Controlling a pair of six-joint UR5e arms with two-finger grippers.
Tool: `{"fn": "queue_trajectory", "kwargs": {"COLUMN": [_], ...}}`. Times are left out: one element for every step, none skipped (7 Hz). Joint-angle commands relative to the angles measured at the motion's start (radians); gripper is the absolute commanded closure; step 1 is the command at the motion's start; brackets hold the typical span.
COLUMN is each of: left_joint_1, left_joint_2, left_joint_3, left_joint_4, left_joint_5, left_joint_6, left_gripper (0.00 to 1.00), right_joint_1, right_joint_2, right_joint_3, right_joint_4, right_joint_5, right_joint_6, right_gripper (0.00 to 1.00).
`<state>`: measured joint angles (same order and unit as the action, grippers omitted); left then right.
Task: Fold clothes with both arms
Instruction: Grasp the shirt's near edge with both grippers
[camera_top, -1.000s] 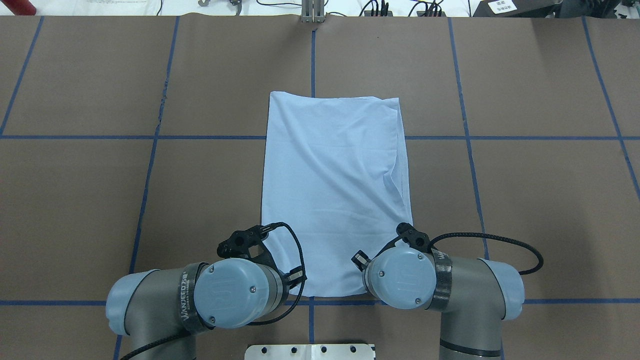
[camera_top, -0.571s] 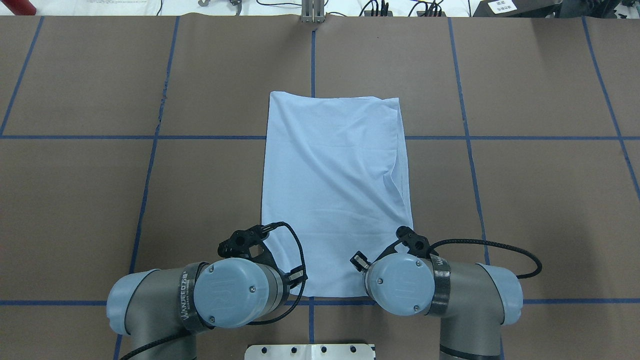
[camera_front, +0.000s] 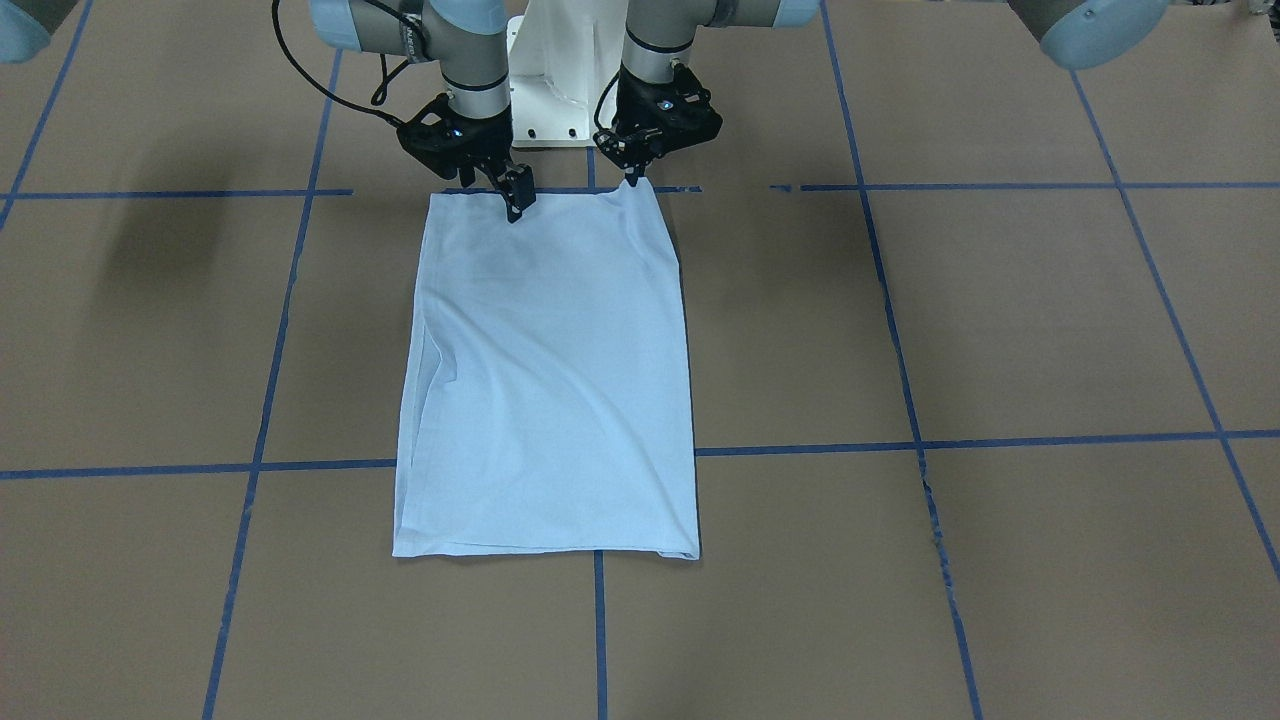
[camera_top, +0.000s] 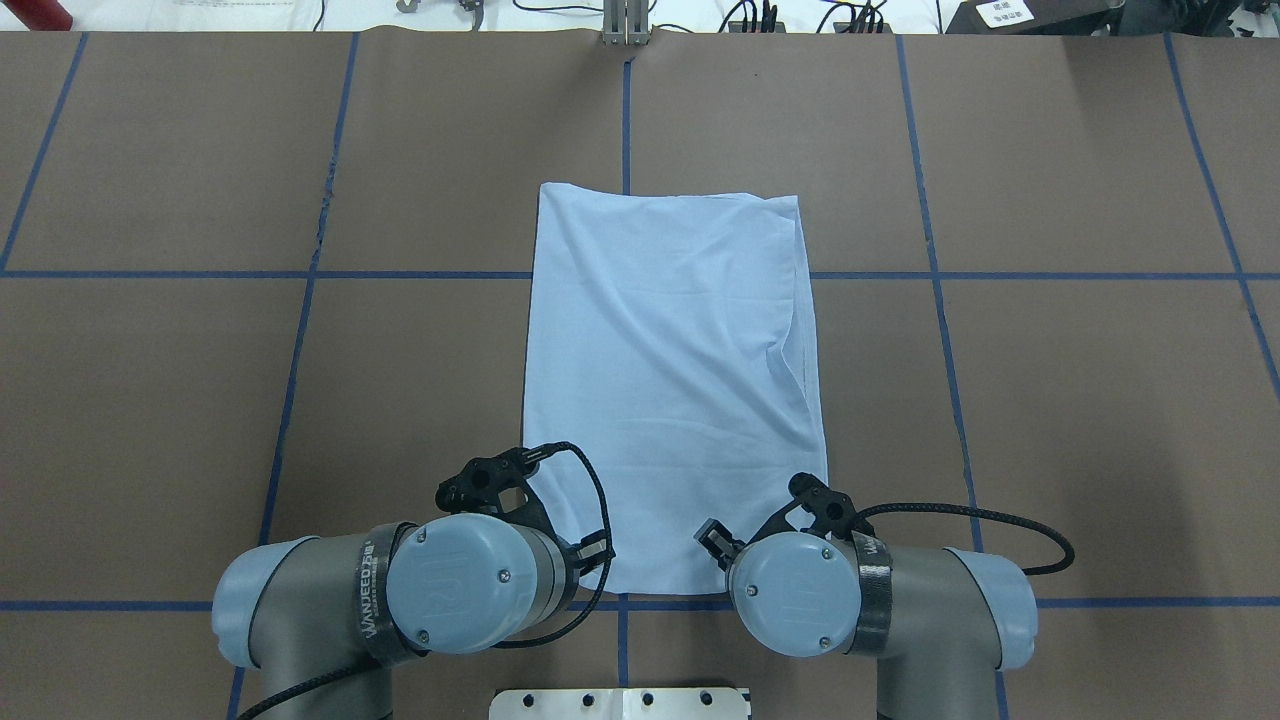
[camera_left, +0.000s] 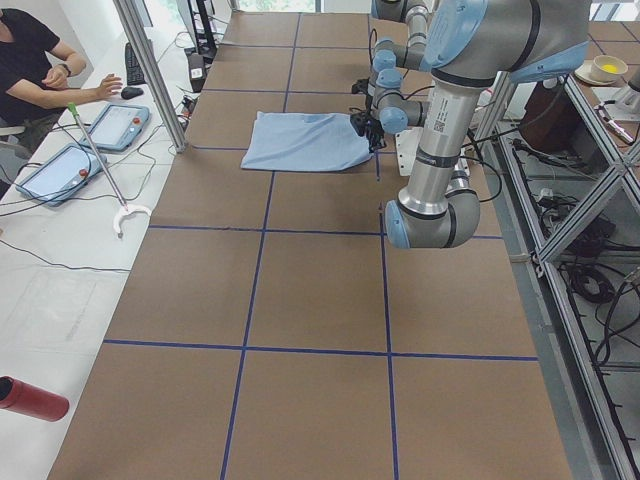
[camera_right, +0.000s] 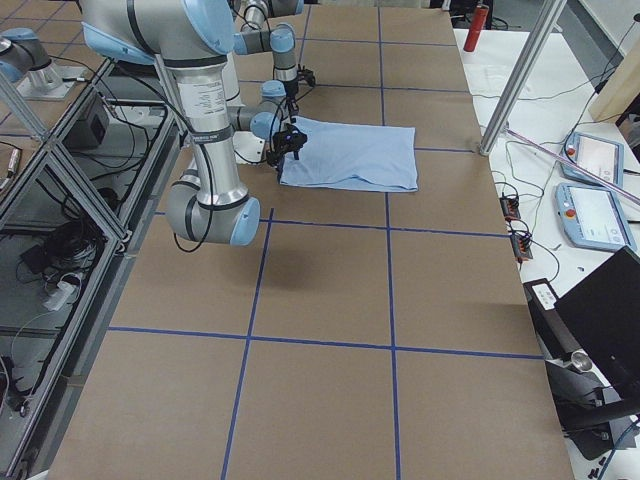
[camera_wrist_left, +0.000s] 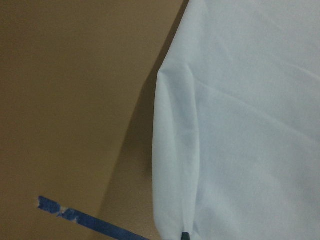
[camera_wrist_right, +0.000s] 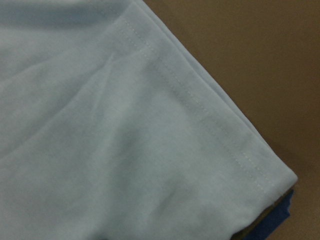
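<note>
While my left arm (camera_top: 330, 600) and my right arm (camera_top: 940, 600) hang over its near end, the T-shirt (camera_top: 670, 380) lies on the brown table (camera_top: 1050, 400), folded into a long light blue rectangle that runs straight away from my base; a blue tape line (camera_top: 420, 275) crosses under its far part, and its near short edge lies just short of another such line; soft creases run across the cloth, and a stitched hem shows along the long side on my right. My left gripper (camera_front: 632, 172) stands at the near corner on my left; the cloth rises there in a small peak into the fingertips, so I take its jaws to be closed on that corner; my left wrist camera shows the folded edge lifted off the table, with a shadow under it. My right gripper (camera_front: 510, 195) is over the near edge, a little inward from the corner on my right; one finger reaches down to the cloth, yet I cannot tell whether its jaws are apart or together; my right wrist camera shows only the hemmed corner lying flat.
</note>
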<state>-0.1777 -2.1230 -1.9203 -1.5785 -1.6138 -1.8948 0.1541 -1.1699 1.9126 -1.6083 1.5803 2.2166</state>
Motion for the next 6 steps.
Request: {"fn": "queue_trajectory", "kwargs": {"left_joint_1": [0.0,0.0,0.0,0.0,0.0,0.0], "left_joint_2": [-0.002,-0.002,0.0,0.0,0.0,0.0], "left_joint_3": [0.0,0.0,0.0,0.0,0.0,0.0], "left_joint_4": [0.0,0.0,0.0,0.0,0.0,0.0], "left_joint_5": [0.0,0.0,0.0,0.0,0.0,0.0], "left_joint_6": [0.0,0.0,0.0,0.0,0.002,0.005], "left_gripper": [1.0,1.0,1.0,1.0,1.0,1.0], "right_joint_1": [-0.005,-0.004,0.002,0.004,0.007,0.007], "right_joint_2": [0.001,0.004,0.007,0.007,0.009,0.009], "right_joint_3": [-0.02,-0.021,-0.015,-0.012,-0.01,-0.01], "right_joint_4": [-0.004,-0.004,-0.004,-0.004,-0.004,-0.004], "right_joint_5": [0.0,0.001,0.004,0.006,0.007,0.007], "right_joint_6": [0.002,0.002,0.002,0.002,0.002,0.002], "right_gripper": [0.0,0.01,0.22,0.44,0.58,0.67]}}
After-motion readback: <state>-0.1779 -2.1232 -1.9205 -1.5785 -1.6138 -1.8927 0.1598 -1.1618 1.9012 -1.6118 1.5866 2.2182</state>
